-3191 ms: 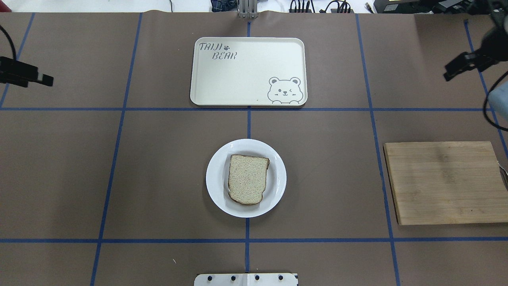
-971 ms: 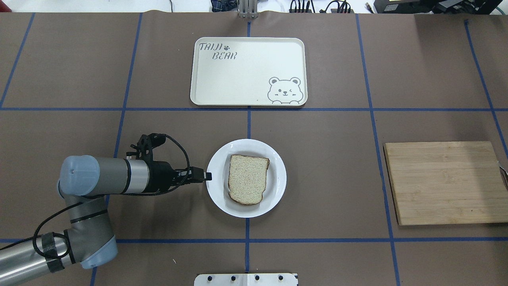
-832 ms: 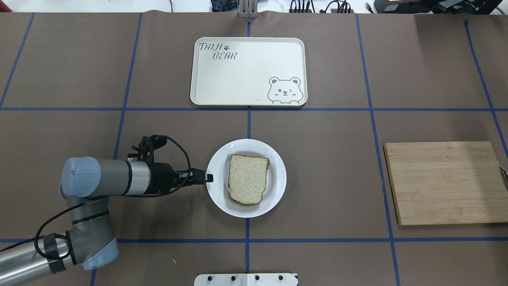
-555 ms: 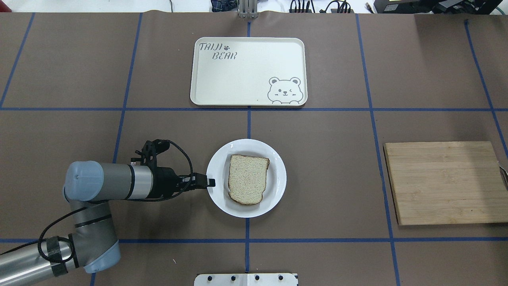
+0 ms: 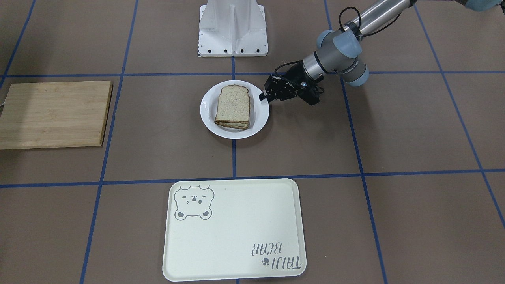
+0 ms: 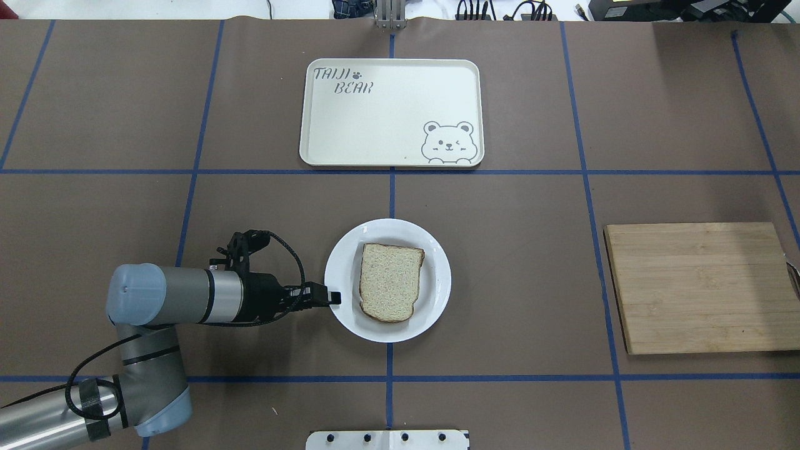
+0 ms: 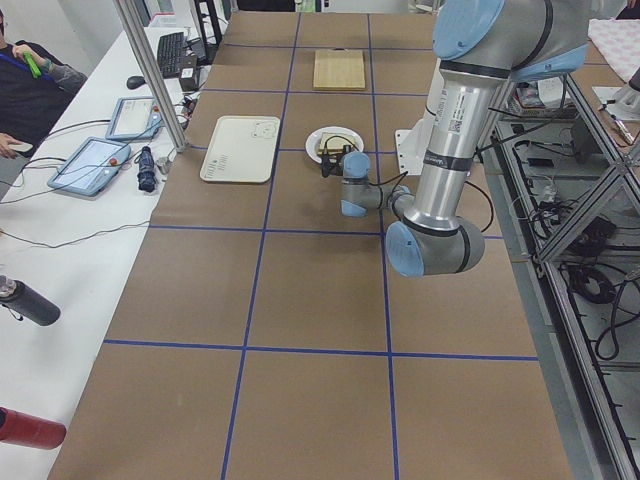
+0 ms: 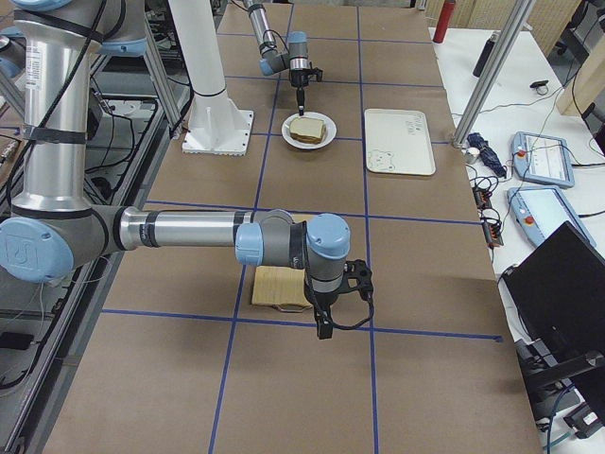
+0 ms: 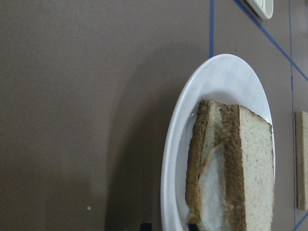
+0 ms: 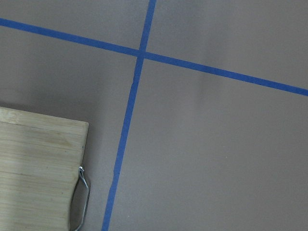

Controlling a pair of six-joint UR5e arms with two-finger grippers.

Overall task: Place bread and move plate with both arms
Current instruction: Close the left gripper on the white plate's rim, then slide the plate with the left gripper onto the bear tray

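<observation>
The plain bread slice (image 6: 390, 290) lies on top of another slice on the round white plate (image 6: 439, 281) at the table's middle. The left wrist view shows the bread (image 9: 255, 163) over a white filling, on the plate (image 9: 226, 77). My left gripper (image 6: 334, 297) slants down at the plate's left rim. Its fingertips (image 9: 146, 226) stand apart on either side of the rim, and it is closing. It also shows in the front view (image 5: 263, 97) beside the plate (image 5: 209, 112). My right gripper (image 8: 324, 329) shows only in the exterior right view, beside the cutting board; I cannot tell its state.
A cream bear tray (image 6: 390, 112) lies beyond the plate. A wooden cutting board (image 6: 700, 287) lies at the right; its corner and metal handle (image 10: 84, 192) show in the right wrist view. The robot's base (image 5: 232, 27) stands near the plate.
My left arm came in from the left edge to the plate, then slid toward the robot and a little right along the rim. The right arm left the overhead view. The plate and bread stayed put.
</observation>
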